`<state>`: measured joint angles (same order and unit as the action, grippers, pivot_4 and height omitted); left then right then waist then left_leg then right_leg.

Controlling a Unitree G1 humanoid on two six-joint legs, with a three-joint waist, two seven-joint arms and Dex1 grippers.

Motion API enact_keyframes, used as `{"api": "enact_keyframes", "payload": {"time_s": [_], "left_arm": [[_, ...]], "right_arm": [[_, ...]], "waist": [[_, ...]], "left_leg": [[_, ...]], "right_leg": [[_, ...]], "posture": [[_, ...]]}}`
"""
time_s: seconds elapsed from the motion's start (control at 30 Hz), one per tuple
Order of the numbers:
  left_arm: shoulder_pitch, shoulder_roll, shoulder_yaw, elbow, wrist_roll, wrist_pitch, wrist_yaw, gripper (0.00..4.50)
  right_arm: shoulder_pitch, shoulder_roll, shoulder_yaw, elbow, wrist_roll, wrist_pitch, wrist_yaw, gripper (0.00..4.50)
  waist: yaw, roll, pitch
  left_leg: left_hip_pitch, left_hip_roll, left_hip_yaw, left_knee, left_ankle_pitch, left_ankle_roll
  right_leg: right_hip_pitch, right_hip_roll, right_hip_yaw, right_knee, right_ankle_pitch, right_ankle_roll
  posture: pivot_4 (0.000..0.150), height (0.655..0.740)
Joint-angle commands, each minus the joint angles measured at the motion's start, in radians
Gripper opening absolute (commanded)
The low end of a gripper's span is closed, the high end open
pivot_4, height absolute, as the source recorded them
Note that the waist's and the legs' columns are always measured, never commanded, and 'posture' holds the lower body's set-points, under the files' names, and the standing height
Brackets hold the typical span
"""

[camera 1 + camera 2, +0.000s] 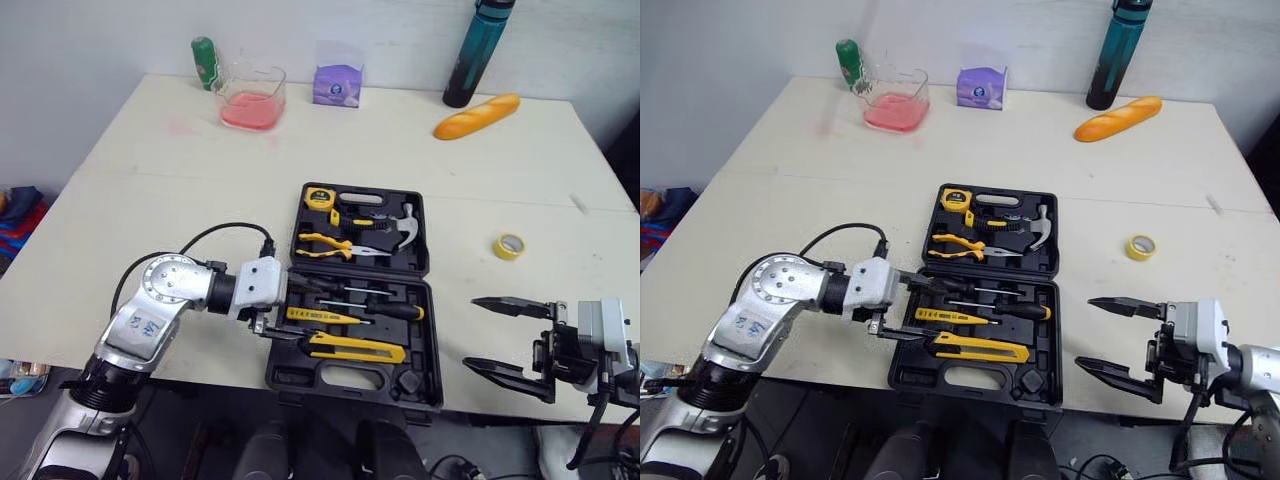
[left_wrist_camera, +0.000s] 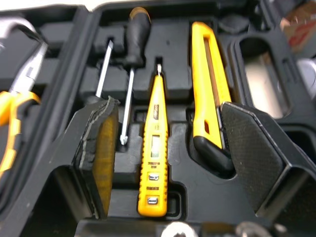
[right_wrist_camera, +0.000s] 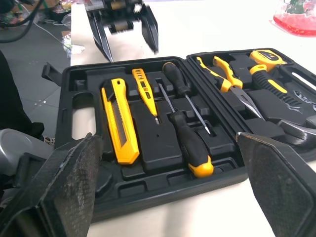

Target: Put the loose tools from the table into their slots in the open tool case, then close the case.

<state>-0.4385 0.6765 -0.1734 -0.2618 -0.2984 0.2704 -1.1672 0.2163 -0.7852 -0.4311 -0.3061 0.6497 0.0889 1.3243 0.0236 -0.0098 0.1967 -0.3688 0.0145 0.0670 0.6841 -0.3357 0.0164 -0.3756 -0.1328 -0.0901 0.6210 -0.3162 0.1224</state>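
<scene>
The black tool case [image 1: 431, 333] lies open in the middle of the table. Its far half holds a tape measure [image 1: 319, 198], pliers [image 1: 325, 243] and a hammer [image 1: 400, 228]. In the near half lie screwdrivers [image 1: 385, 310], a yellow tester pen [image 2: 154, 148] and a yellow utility knife [image 2: 207, 89]. My left gripper [image 1: 298, 310] is open at the left end of the near half, its fingers either side of the tester pen and the knife's end, holding nothing. My right gripper [image 1: 473, 334] stands open and empty to the right of the case, near the table's front edge.
A yellow tape roll [image 1: 510, 246] lies loose on the table right of the case. Along the back stand a green bottle [image 1: 204, 62], a container of pink liquid [image 1: 250, 97], a purple packet [image 1: 337, 85], a teal bottle [image 1: 478, 50] and a bread loaf [image 1: 477, 116].
</scene>
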Motion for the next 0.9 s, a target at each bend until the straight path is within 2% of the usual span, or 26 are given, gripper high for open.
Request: {"api": "enact_keyframes", "payload": {"time_s": [0.03,0.07,0.17,0.33,0.37,0.53,0.63,0.9], "left_arm": [[0.009,0.001,0.023,-0.066,-0.058,0.004,-0.012,3.5],[0.01,-0.001,0.023,-0.069,-0.062,0.004,-0.011,3.5],[0.007,-0.005,0.01,-0.07,-0.071,0.0,-0.021,2.67],[-0.01,-0.047,-0.051,-0.05,-0.038,-0.031,-0.022,0.28],[-0.013,-0.055,-0.059,-0.045,-0.034,-0.034,-0.021,0.04],[-0.029,-0.094,-0.113,-0.017,-0.005,-0.025,-0.009,0.04],[-0.044,-0.125,-0.166,0.042,0.058,-0.054,0.006,0.04],[-0.06,-0.185,-0.247,0.134,0.146,-0.047,0.032,0.04]], "right_arm": [[-0.009,0.006,-0.005,0.011,0.009,-0.025,0.011,4.5],[-0.01,0.008,-0.006,0.016,0.01,-0.028,0.012,4.5],[-0.011,0.009,-0.009,0.037,0.012,-0.039,0.024,4.5],[-0.003,0.003,-0.021,0.088,0.01,-0.071,0.064,4.5],[-0.002,0.002,-0.022,0.092,0.01,-0.075,0.067,4.5],[0.005,-0.001,-0.029,0.106,0.011,-0.089,0.079,4.5],[0.014,-0.001,-0.035,0.097,0.017,-0.087,0.078,4.5],[0.053,-0.009,-0.061,0.01,0.046,-0.043,0.039,4.5]], "waist": [[0.001,0.0,0.0],[0.001,0.0,0.0],[0.001,0.0,0.0],[0.001,0.0,0.0],[0.001,0.0,0.0],[0.001,0.0,0.0],[0.001,0.0,0.0],[0.001,0.0,0.0]], "left_leg": [[0.0,0.0,0.0,0.0,0.0,0.0],[0.0,0.0,0.0,0.0,0.0,0.0],[0.0,0.0,0.0,0.0,0.0,0.0],[0.0,0.0,0.0,0.0,0.0,0.0],[0.0,0.0,0.0,0.0,0.0,0.0],[0.0,0.0,0.0,0.0,0.0,0.0],[0.001,0.0,0.0,0.0,0.0,0.0],[0.001,0.0,0.0,0.0,0.0,0.0]], "right_leg": [[0.0,0.0,0.0,0.0,0.0,0.0],[0.0,0.0,0.0,0.0,0.0,0.0],[0.0,0.0,0.0,0.0,0.0,0.0],[0.0,0.0,0.0,0.0,0.0,0.0],[0.0,0.0,0.0,0.0,0.0,0.0],[0.0,0.0,0.0,0.0,0.0,0.0],[0.0,0.0,0.0,0.0,0.0,0.0],[0.0,0.0,0.0,0.0,0.0,0.0]], "posture": [[0.15,0.74],[0.15,0.74],[0.15,0.74],[0.15,0.74],[0.15,0.74],[0.15,0.74],[0.15,0.74],[0.15,0.74]]}}
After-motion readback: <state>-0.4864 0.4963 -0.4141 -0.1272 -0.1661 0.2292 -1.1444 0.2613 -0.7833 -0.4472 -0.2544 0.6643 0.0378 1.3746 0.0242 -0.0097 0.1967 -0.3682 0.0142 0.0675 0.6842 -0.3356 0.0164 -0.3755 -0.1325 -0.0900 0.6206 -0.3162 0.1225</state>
